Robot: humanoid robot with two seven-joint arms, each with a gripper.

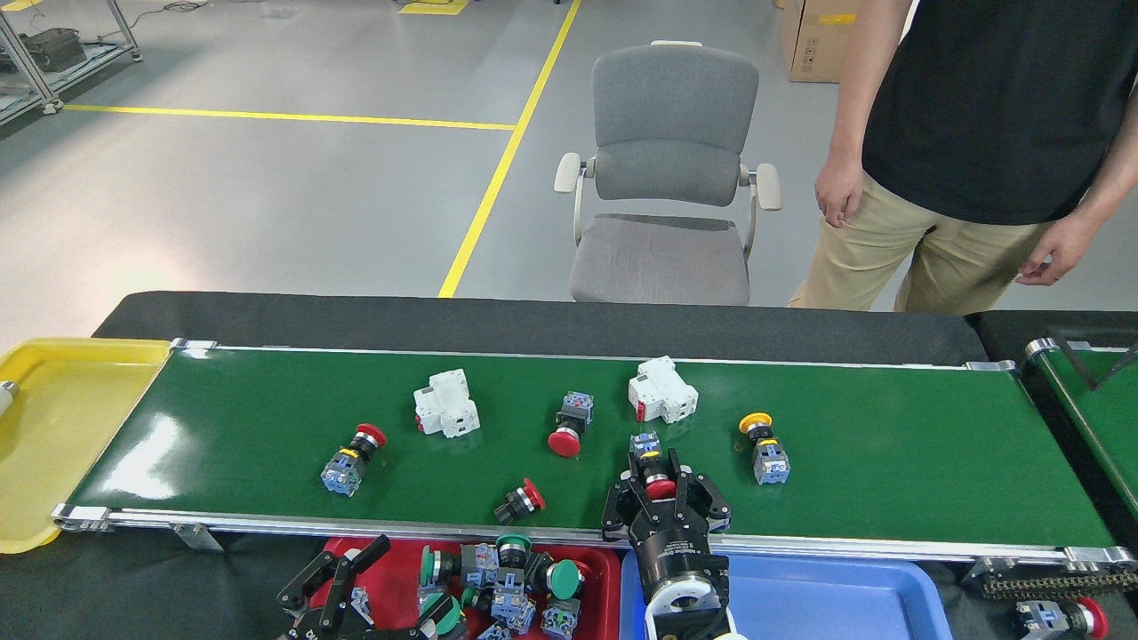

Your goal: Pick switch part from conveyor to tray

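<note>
The conveyor (889, 462) carries several switch parts. My right gripper (659, 476) reaches over its near rail with its fingers closed in on both sides of a red-capped switch part (650, 449) that lies on the belt. Other red-capped parts lie at the left (354, 458), by the near rail (520, 502) and mid-belt (569, 427). A yellow-capped one (765, 449) lies to the right. My left gripper (342, 573) hangs open over the left end of the red tray (396, 569), nothing between its fingers. Several green-capped parts (498, 578) lie in the tray.
Two white breaker blocks (444, 409) (662, 396) sit on the belt. A blue tray (845, 596) lies right of the red one, a yellow bin (53, 427) at the belt's left end, a second green belt (1098, 409) far right. A person (969, 178) and a chair (667, 178) stand behind.
</note>
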